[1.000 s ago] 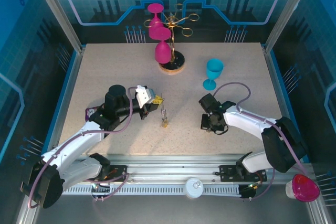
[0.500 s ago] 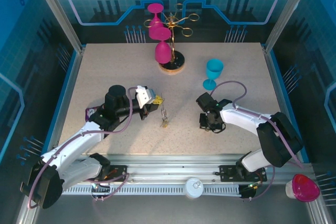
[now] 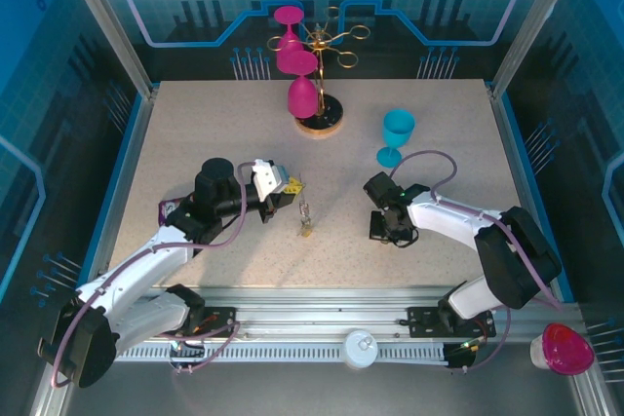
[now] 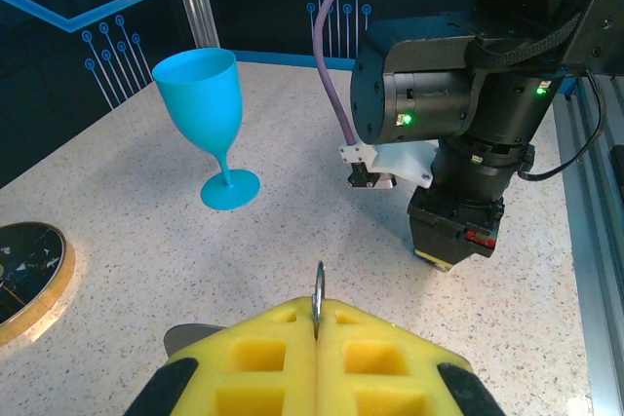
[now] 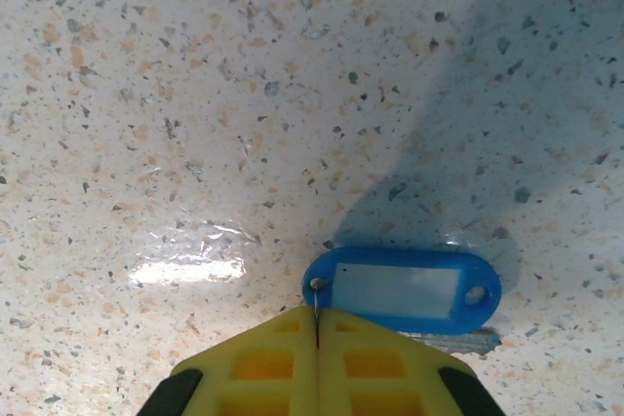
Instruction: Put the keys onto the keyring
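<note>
left gripper (image 4: 317,321): pads pressed together, pinching keyring (image 4: 318,291); yellow key (image 3: 307,231) on links below | right gripper (image 5: 317,326): pads together, pinching blue key (image 5: 402,289) by its loop, at table (image 5: 146,94)

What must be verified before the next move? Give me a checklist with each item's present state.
1. Left claw shut on the keyring: ok.
2. Right claw shut on the blue key's small loop: ok.
3. Blue key lifted off the table: not yet.
4. Keyring's opening turned toward the right claw: cannot tell.
5. Chain below the left claw straight, untangled: ok.
6. Goblet upright, apart from both arms: ok.
</note>
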